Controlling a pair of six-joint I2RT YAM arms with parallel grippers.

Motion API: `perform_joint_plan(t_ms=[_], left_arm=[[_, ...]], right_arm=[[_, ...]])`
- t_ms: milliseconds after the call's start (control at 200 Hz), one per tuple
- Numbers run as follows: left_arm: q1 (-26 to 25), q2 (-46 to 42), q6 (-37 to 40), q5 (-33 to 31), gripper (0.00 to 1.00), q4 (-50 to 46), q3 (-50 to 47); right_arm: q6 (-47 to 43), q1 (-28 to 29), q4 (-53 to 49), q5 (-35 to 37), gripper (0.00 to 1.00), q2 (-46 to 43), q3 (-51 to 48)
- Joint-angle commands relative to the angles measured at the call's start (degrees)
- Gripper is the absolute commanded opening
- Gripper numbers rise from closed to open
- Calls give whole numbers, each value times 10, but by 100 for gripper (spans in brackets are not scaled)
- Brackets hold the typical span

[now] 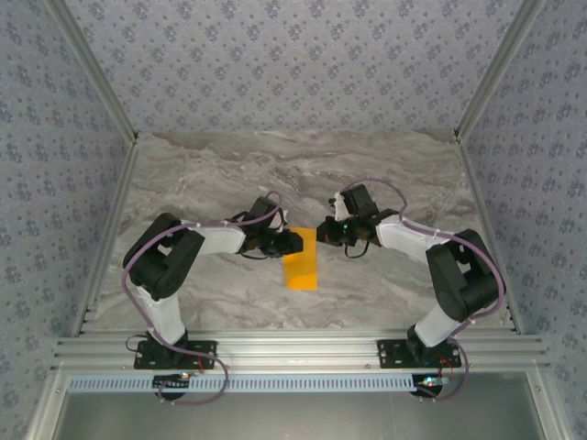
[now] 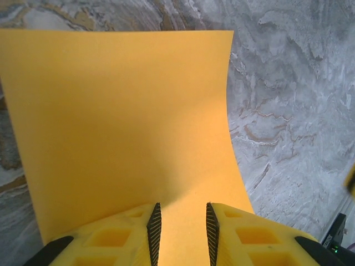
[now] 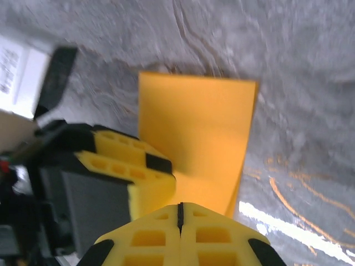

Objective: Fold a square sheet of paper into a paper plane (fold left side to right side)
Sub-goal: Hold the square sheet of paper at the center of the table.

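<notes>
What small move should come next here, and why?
Probably sweep the shut right gripper along the thin orange-yellow folded paper sheet to flatten it. It lies as a narrow rectangle, but one edge looks bowed in the left wrist view, and the open left gripper sits over the sheet.

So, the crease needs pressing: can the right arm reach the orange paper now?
Probably yes: the shut right end effector sits right beside the paper, nothing between; the left end effector crowds one side.
</notes>
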Motion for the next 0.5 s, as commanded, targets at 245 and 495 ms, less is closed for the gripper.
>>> perform_joint_plan(t_ms=[245, 495], left_arm=[[-12, 27, 3, -29, 30, -30, -13], [-12, 14, 10, -27, 30, -35, -13]], right_arm=[[5, 1, 17, -17, 0, 129, 83], [0, 9, -18, -3, 0, 184, 108]])
